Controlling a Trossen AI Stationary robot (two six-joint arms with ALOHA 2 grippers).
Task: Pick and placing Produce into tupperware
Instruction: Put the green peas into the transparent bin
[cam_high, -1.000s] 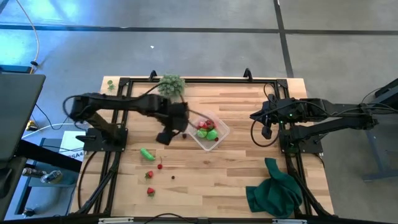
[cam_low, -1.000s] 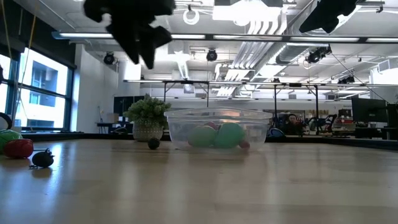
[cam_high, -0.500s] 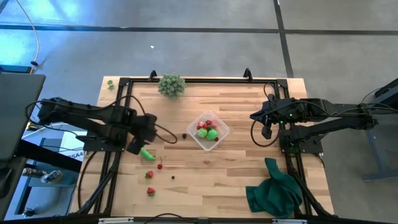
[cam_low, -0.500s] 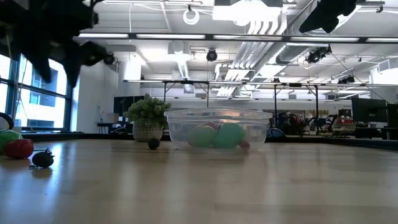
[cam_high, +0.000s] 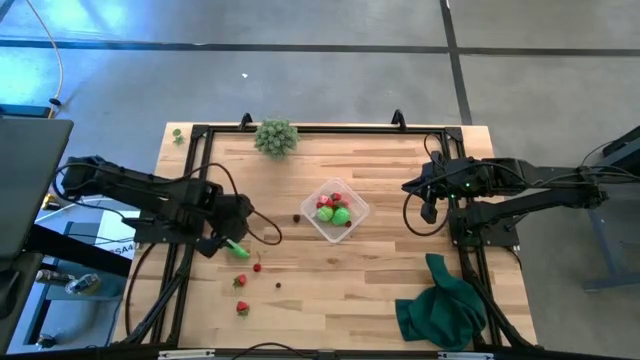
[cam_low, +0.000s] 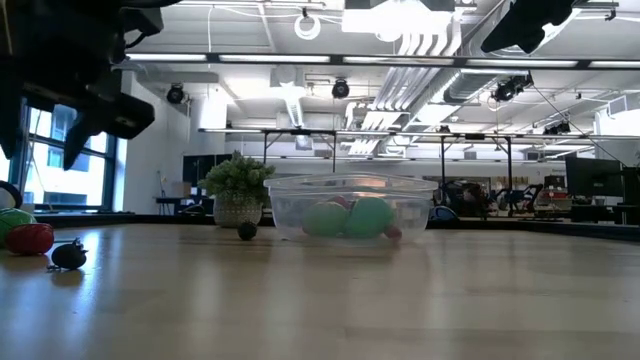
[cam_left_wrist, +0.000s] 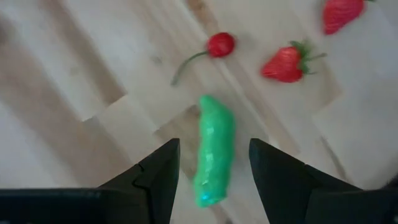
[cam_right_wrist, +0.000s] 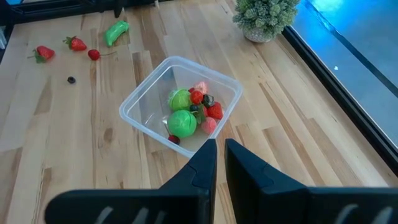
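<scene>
Left claw (cam_left_wrist: 211, 163) hovering half open, empty, straddling oblong green produce (cam_left_wrist: 213, 149) lying on worktop (cam_left_wrist: 93, 68). Likely light, smooth, slippery; gripping mid-length best. Tupperware (cam_high: 338, 210) sitting mid-worktop, part-filled. Right claw (cam_right_wrist: 219, 155) waiting nearly closed, empty.

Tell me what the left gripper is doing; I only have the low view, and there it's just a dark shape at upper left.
Observer: The left gripper is open, fingers either side of the green oblong piece.
Operator: Anything loose nearby?
Observer: A cherry and two strawberries lie just beyond it.
Operator: And the right arm?
Observer: The right gripper is shut, raised, facing the tupperware.
</scene>
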